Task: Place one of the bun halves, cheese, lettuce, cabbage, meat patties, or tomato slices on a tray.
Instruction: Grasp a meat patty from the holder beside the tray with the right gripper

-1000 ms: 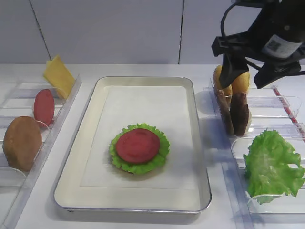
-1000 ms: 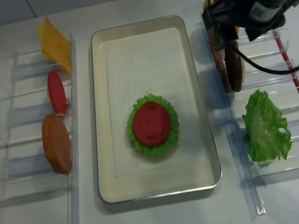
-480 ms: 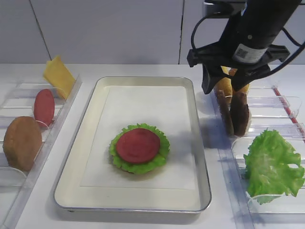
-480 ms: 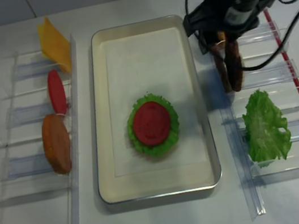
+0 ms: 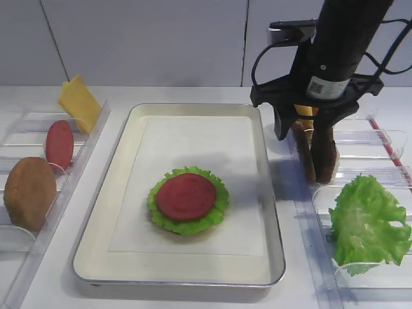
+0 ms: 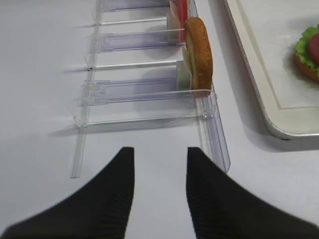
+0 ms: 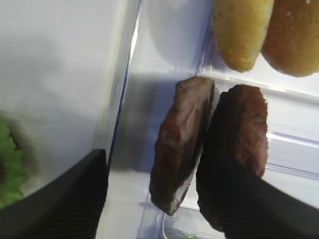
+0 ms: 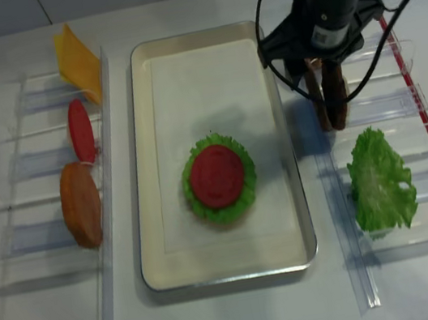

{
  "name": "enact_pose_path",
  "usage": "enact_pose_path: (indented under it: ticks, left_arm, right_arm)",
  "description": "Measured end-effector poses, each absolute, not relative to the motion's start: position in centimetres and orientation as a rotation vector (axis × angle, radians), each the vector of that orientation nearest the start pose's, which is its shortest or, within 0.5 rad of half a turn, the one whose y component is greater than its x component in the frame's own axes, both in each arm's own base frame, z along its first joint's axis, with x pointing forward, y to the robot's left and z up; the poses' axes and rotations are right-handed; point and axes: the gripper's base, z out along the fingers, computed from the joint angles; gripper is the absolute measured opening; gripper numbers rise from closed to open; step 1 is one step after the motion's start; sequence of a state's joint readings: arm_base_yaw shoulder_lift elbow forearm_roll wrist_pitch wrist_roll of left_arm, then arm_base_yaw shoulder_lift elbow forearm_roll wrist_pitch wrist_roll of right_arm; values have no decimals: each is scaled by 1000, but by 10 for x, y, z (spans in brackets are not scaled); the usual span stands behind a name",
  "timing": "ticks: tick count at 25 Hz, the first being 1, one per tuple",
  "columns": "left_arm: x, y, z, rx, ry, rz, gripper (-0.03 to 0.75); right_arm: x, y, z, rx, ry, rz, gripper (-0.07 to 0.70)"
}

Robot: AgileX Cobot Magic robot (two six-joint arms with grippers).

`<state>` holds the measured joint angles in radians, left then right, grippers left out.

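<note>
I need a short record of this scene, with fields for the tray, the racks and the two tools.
tray: holds a tomato slice on lettuce
left rack: cheese, tomato slice, bun half
right rack: two meat patties upright, buns behind, loose lettuce leaf
right tool: open, straddling the left patty
left tool: open, empty, over bare table

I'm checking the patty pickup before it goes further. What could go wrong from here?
The two meat patties stand on edge, leaning against each other, and the open right hand straddles the left one, so it may grab two or tip one over. The clear rack holding them is narrow, so a finger could catch its wall. The tomato slice and lettuce already stacked on the tray could shift under an off-centre drop.
</note>
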<state>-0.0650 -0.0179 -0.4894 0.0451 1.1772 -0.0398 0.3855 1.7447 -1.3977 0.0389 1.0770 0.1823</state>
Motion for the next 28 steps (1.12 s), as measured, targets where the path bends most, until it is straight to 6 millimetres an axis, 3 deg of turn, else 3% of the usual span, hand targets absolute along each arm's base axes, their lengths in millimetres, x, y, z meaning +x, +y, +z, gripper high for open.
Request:
enact_pose_path:
  ticks: [14,28]
  left_arm:
    - [-11,5,265,22,2152,-6,242]
    - [-11,5,265,22,2152,-5,242]
  right_arm:
    - [341,140,244,-270,2951,110,454]
    - [344,141,231,-238,2992,81,364]
